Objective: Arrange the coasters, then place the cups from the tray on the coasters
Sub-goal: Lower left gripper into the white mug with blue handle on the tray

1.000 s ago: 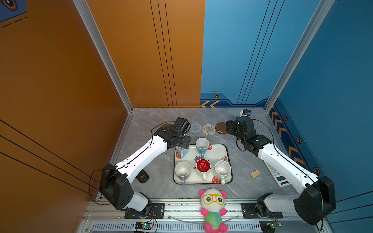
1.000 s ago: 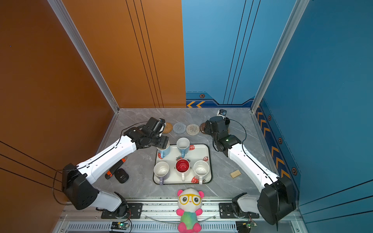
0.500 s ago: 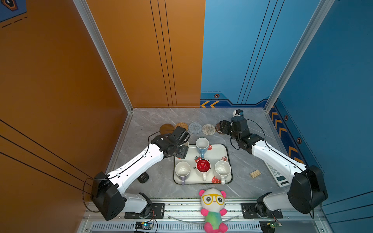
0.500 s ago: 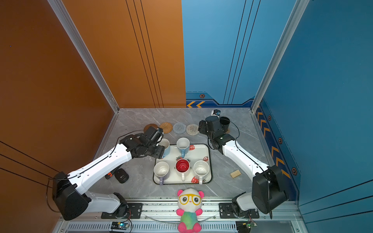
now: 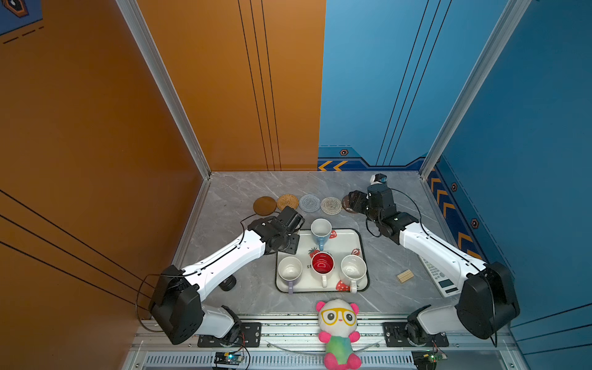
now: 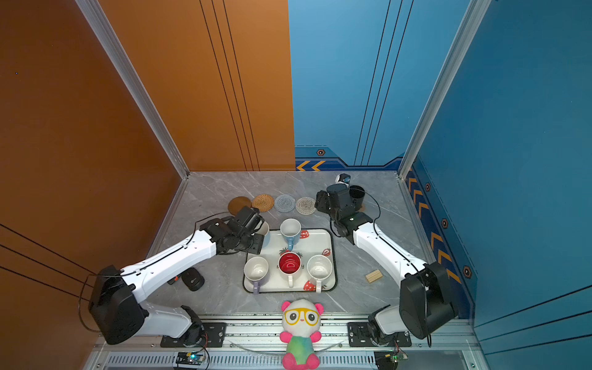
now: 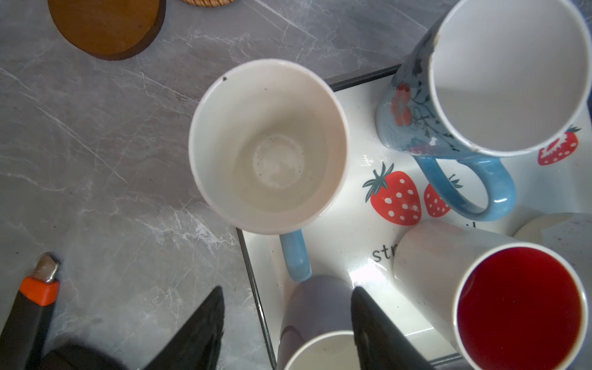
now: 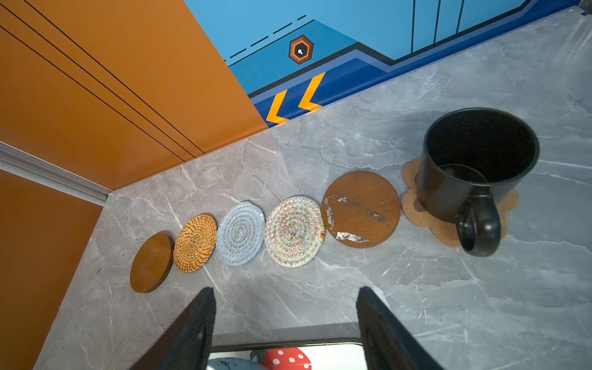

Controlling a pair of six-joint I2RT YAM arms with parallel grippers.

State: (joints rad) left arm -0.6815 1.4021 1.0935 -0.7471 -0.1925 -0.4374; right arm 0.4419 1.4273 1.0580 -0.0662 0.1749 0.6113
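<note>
Six coasters (image 5: 309, 203) make a row along the far side of the tabletop (image 5: 224, 192): a brown disc (image 8: 151, 262), a rattan round (image 8: 194, 242), a grey-blue round (image 8: 240, 237), a beige round (image 8: 294, 231), a second brown disc (image 8: 360, 209) (scuffed with pale patches) and a paw-shaped coaster (image 8: 413, 208). I see the black mug (image 8: 474, 173) standing upright on that last one.

My right pincer (image 8: 285, 290) hangs over bare tabletop between the row and the tray (image 5: 342, 240), its jaws wide apart with nothing in them.

Four mugs stand on the tray: a light blue mug (image 5: 321, 230), a lavender mug (image 5: 290, 270), a red-lined mug (image 5: 322, 265) and a speckled white mug (image 5: 353, 269). A second light blue mug (image 7: 267, 145) sits at the tray's far left corner. My left pincer (image 7: 287, 288) is partly spread and holds nothing, its fingertips (image 7: 209, 312) just short of that mug's handle.
</note>
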